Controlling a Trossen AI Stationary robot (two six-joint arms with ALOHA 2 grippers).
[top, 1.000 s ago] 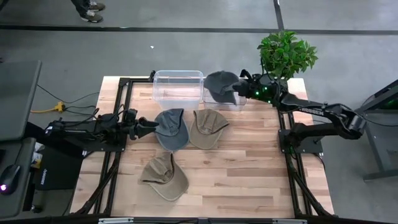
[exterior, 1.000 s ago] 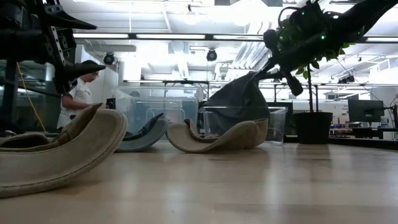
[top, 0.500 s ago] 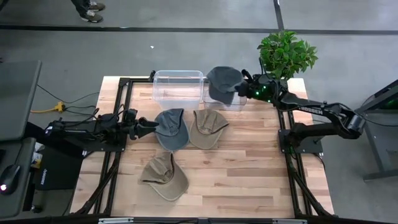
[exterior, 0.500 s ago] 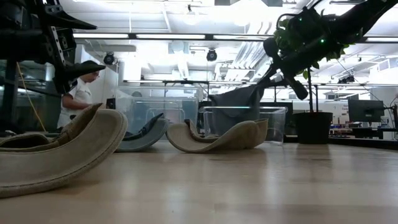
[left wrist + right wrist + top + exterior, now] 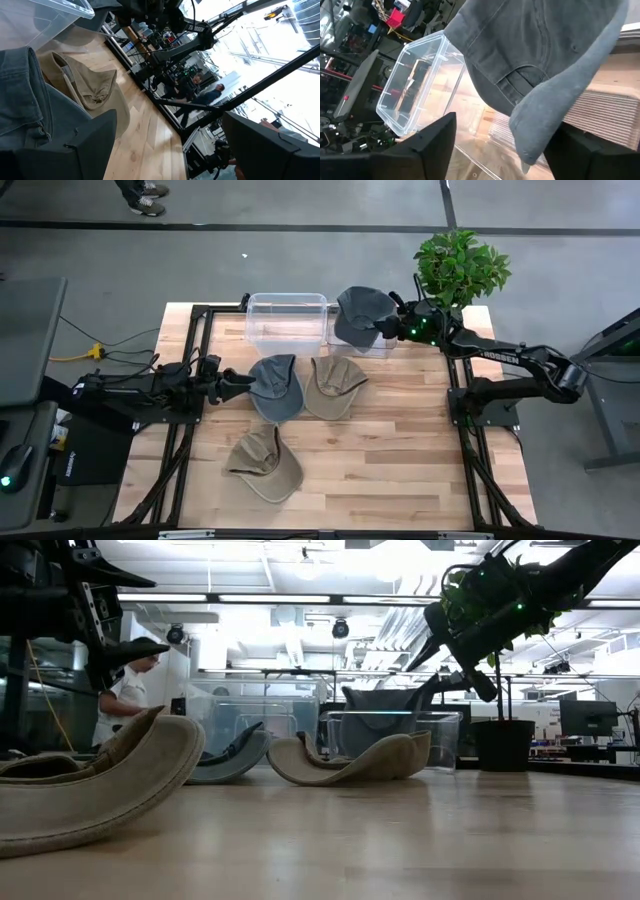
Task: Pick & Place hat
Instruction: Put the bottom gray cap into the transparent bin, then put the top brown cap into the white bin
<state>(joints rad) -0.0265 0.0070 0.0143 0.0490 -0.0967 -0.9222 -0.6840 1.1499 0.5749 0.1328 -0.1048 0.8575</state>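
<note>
Dark grey hat [image 5: 361, 315], down in the right clear bin [image 5: 352, 338], sticking up above its rim, at the far edge of the table [image 5: 400, 470]. Being let go by the right gripper [image 5: 392, 328], fingers opening near the hat's edge. Seen close up in the right wrist view too [image 5: 540, 65], resting in the bin by the two dark fingers, with the left clear bin [image 5: 415, 90] farther off.

Left gripper [image 5: 243, 383] waiting at the left side of the table, nose right beside a blue-grey hat [image 5: 276, 387]. Fingers spread apart, nothing between them. Next to that hat, a tan hat [image 5: 334, 386]. Nearer the front edge, a second tan hat [image 5: 265, 464] by itself.

Could go wrong from here:
- Soft hat, only just let go. Could slip out before the drop and land on the bin's rim or on the wood behind.
- Part of the hat seems to hang past the bin's wall. Could stay draped over the edge, half in and half out.
- Cloth could cling to a finger after opening and get dragged back out.
- Green plant [image 5: 461, 265] close by the right arm. Wide swing, and a bump into the leaves.
</note>
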